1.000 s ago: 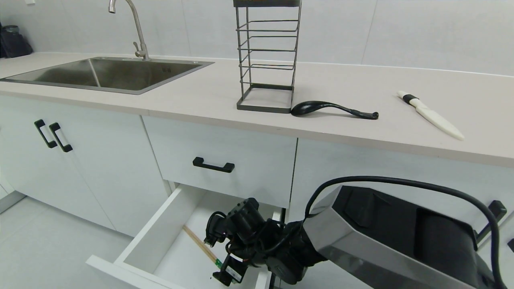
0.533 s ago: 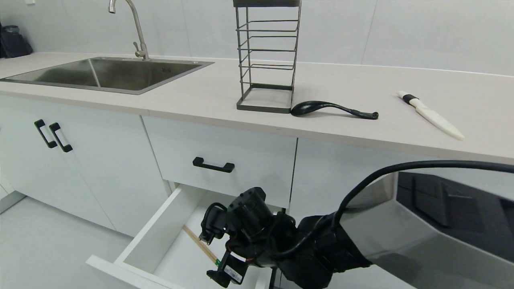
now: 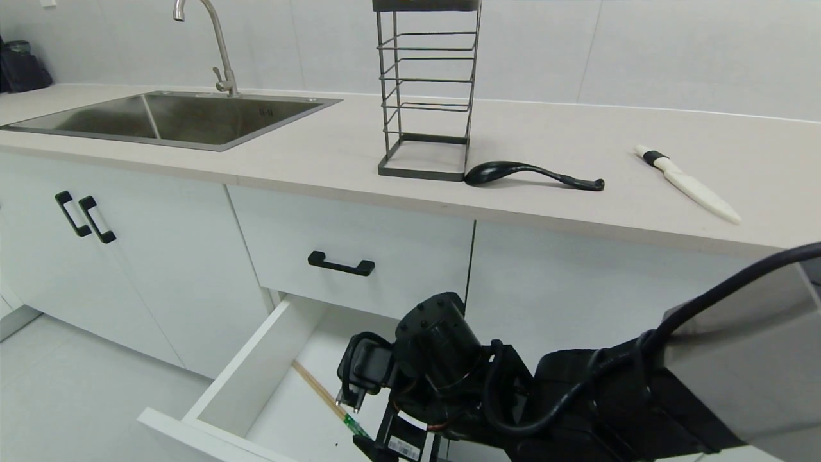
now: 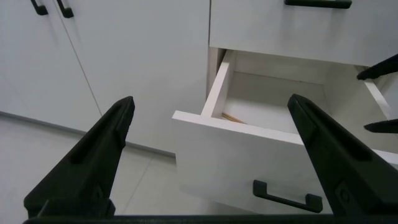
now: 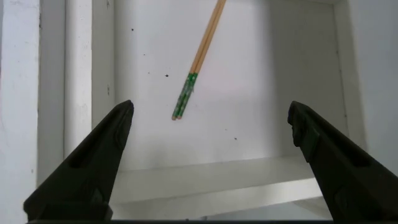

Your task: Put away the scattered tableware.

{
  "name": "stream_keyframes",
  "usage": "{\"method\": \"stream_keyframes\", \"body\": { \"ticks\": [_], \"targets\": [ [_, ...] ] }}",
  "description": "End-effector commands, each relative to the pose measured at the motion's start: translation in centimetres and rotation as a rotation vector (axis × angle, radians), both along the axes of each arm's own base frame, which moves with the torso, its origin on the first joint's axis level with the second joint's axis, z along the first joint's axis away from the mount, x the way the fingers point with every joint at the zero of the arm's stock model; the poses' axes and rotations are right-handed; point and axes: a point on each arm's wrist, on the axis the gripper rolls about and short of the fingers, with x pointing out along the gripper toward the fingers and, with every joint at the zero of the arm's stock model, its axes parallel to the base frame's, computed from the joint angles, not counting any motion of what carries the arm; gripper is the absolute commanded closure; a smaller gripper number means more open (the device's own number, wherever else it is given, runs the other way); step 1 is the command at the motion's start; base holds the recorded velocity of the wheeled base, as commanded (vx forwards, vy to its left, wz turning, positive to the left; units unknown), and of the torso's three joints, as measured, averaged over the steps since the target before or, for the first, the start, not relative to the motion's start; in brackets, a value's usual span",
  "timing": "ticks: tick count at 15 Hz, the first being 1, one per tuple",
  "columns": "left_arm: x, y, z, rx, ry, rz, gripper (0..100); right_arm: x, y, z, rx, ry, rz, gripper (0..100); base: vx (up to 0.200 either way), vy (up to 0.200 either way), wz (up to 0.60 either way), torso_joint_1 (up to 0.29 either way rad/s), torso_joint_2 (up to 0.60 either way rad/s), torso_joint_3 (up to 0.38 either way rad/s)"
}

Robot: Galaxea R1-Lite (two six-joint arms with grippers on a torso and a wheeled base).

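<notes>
The chopsticks (image 5: 200, 53) lie on the floor of the open drawer (image 3: 238, 375), so that piece looks stowed. A black spoon (image 3: 532, 174) and a white knife (image 3: 689, 185) lie up on the counter (image 3: 308, 154). The right gripper (image 5: 209, 109) hangs over the drawer, wide and empty; the left gripper (image 4: 209, 102), equally wide, faces the drawer front. The next move probably calls for lifting an arm to the spoon.

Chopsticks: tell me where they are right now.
In the head view the chopsticks lie on the floor of the open drawer, near its left wall, below the right gripper.
</notes>
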Motion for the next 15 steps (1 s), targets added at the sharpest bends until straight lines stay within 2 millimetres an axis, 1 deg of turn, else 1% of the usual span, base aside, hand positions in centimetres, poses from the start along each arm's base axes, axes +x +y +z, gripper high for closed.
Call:
{"method": "stream_keyframes", "body": {
  "ticks": [1,3,5,6,7,9,10,12,14,15],
  "targets": [
    [0.0,0.0,0.0,0.0,0.001,0.0,0,-0.5,-0.8,1.5,0.014,-0.029,0.016,0,0.0,0.0,0.0,0.0,0.0,0.0],
    [0.0,0.0,0.0,0.0,0.001,0.0,0,-1.1,-1.7,2.2,0.001,-0.054,0.042,0,0.0,0.0,0.0,0.134,-0.09,-0.027],
    [0.0,0.0,0.0,0.0,0.001,0.0,0,-1.5,-2.2,3.0,0.015,-0.063,0.043,0,0.0,0.0,0.0,0.234,-0.06,-0.11],
    [0.0,0.0,0.0,0.0,0.001,0.0,0,-1.5,-2.3,3.0,0.014,-0.063,0.043,0,0.0,0.0,0.0,0.256,-0.25,-0.203],
    [0.0,0.0,0.0,0.0,0.001,0.0,0,-2.1,-2.6,3.3,0.017,-0.064,0.054,0,0.0,0.0,0.0,0.261,-0.5,-0.281],
    [0.0,0.0,0.0,0.0,0.001,0.0,0,-2.5,-3.0,3.9,0.02,-0.057,0.07,0,0.0,0.0,0.0,0.178,-0.66,-0.171],
    [0.0,0.0,0.0,0.0,0.001,0.0,0,-2.9,-3.4,4.4,0.004,-0.026,0.089,0,0.0,0.0,0.0,0.183,-0.55,-0.163],
    [0.0,0.0,0.0,0.0,0.001,0.0,0,-3.3,-4.1,4.5,-0.038,0.008,0.086,0,0.0,0.0,0.0,0.232,-0.49,-0.21],
    [0.0,0.0,0.0,0.0,0.001,0.0,0,-3.4,-4.1,4.5,-0.037,0.013,0.079,0,0.0,0.0,0.0,0.229,-0.47,-0.22],
    [0.0,0.0,0.0,0.0,0.001,0.0,0,-3.4,-4.1,4.5,-0.035,0.014,0.071,0,0.0,0.0,0.0,0.061,-0.47,-0.227]
  ]
}}
